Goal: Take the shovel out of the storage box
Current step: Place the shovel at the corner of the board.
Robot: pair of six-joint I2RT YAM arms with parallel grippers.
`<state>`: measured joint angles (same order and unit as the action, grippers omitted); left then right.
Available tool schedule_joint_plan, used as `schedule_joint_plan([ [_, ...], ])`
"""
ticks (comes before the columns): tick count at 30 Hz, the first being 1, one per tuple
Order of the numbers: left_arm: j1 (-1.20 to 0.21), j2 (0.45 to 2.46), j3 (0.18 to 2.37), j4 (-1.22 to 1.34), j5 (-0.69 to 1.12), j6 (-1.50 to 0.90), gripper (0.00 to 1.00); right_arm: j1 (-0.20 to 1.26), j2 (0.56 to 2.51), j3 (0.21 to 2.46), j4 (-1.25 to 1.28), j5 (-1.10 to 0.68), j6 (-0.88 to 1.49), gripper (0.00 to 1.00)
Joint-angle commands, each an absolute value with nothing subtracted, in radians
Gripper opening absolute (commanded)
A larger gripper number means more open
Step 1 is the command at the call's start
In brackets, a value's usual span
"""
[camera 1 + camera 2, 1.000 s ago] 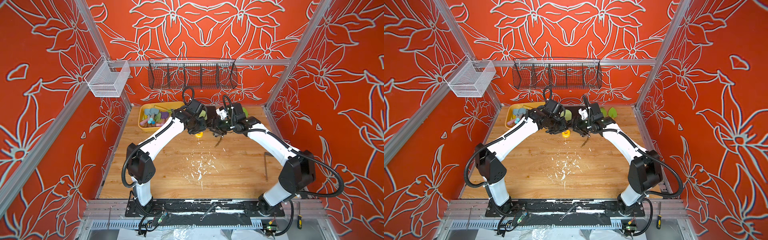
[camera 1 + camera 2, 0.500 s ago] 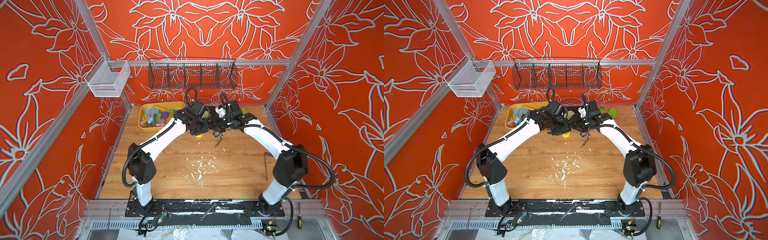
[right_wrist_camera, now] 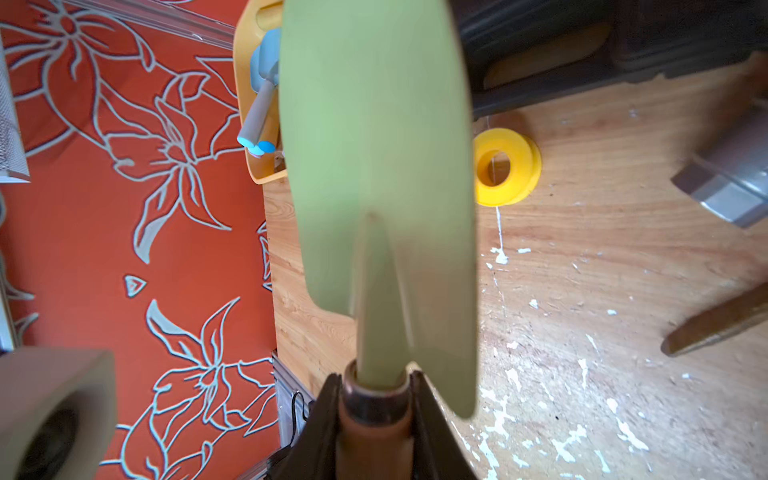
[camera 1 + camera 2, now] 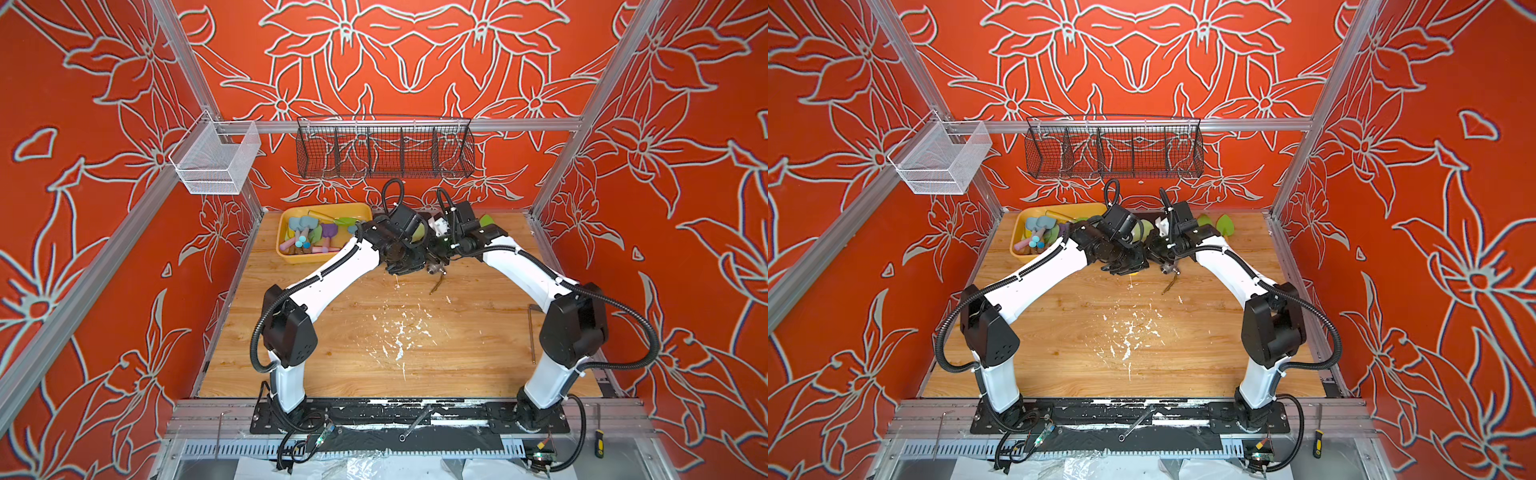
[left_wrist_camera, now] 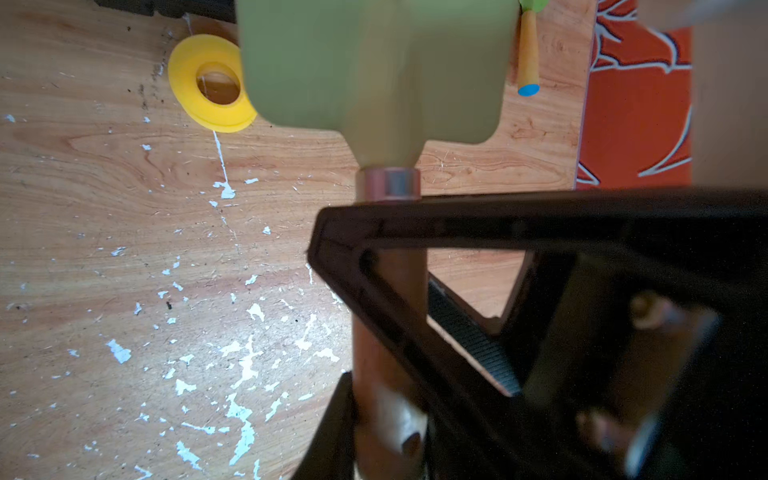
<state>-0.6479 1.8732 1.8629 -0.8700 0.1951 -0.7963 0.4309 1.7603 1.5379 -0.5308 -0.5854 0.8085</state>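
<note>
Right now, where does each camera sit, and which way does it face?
Both top views: high over the bases, facing down onto the table; left arm and right arm show.
Left wrist: behind the left fingers, facing down along the shovel.
Right wrist: behind the right fingers, facing the shovel and storage box.
Shared: both wrist views show the yellow ring.

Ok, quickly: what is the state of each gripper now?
Left gripper: closed on the brown wooden handle of the pale green shovel.
Right gripper: closed on the same handle.
</note>
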Motion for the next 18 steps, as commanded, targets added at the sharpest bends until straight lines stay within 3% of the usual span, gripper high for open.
schedule_joint_plan([
  [1,-0.642,1.857,1.877,-0.715,0.221,-0.761,0.00,0.448,1.746,1.545,-0.641,-0.608,0.756,0.05],
  [3,-0.637,1.846,1.866,-0.702,0.236,-0.757,0.12,0.446,1.743,1.562,-0.682,-0.599,0.721,0.00],
  [6,-0.614,1.790,1.787,-0.618,0.284,-0.767,0.16,0.436,1.731,1.563,-0.704,-0.605,0.698,0.00],
  [12,-0.552,1.711,1.701,-0.524,0.404,-0.775,0.58,0.424,1.732,1.574,-0.741,-0.608,0.646,0.00],
  [18,-0.432,1.577,1.570,-0.481,0.454,-0.782,0.69,0.402,1.709,1.542,-0.749,-0.621,0.604,0.00],
])
